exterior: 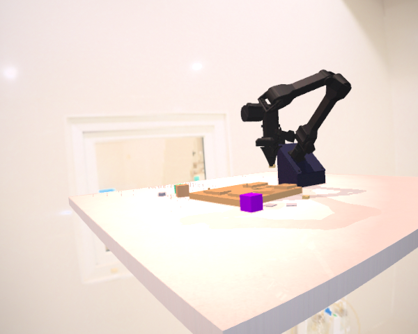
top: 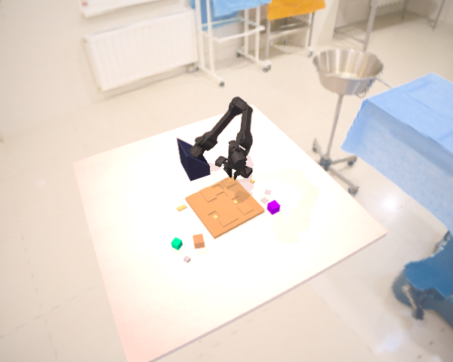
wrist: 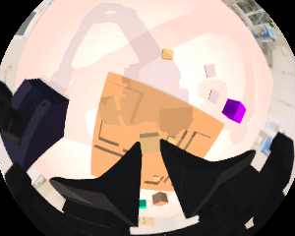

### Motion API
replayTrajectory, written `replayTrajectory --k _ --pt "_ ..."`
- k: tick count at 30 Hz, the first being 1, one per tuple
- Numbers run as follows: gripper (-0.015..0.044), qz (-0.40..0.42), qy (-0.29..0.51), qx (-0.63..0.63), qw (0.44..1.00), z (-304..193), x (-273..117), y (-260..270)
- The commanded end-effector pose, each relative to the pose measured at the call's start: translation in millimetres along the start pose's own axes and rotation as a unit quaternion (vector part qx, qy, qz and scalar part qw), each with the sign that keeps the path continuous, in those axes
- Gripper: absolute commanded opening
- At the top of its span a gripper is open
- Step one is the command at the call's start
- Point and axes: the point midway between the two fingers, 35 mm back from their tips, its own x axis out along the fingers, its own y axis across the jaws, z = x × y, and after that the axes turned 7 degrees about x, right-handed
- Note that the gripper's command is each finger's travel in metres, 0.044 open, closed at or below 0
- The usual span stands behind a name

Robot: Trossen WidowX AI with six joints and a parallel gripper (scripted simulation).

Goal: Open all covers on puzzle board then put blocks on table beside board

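Observation:
My gripper [top: 232, 178] [exterior: 271, 165] [wrist: 150, 143] is shut on a small yellow block [wrist: 149, 143] and holds it above the board's edge nearest the arm base. The orange puzzle board [top: 201, 210] [exterior: 216, 198] [wrist: 202, 118] lies flat, with same-coloured raised covers and dark slots. Two small yellow pieces [top: 215, 216] [top: 235, 201] show on it; I cannot tell if they are knobs or blocks. A yellow bar [top: 181, 207] lies left of the board in the top view, and a small yellow block [top: 252, 181] [exterior: 306, 197] [wrist: 167, 54] lies off its far side. Exact cover positions are unclear.
A purple cube [top: 273, 207] [exterior: 251, 202] [wrist: 234, 110] and two flat pinkish pieces [top: 267, 191] [top: 264, 200] lie right of the board. A green cube [top: 176, 243], a brown cube [top: 198, 240] and a small greyish block [top: 186, 259] lie at its front left. The dark arm base [top: 193, 165] stands behind it.

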Motion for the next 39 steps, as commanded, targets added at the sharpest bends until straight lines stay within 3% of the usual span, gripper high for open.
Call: replayTrajectory --k 1,39 --pt "0.008 0.0 0.001 0.003 1.0 15 0 -2" --pt "0.008 -0.011 -0.02 0.002 1.0 146 -8 21"
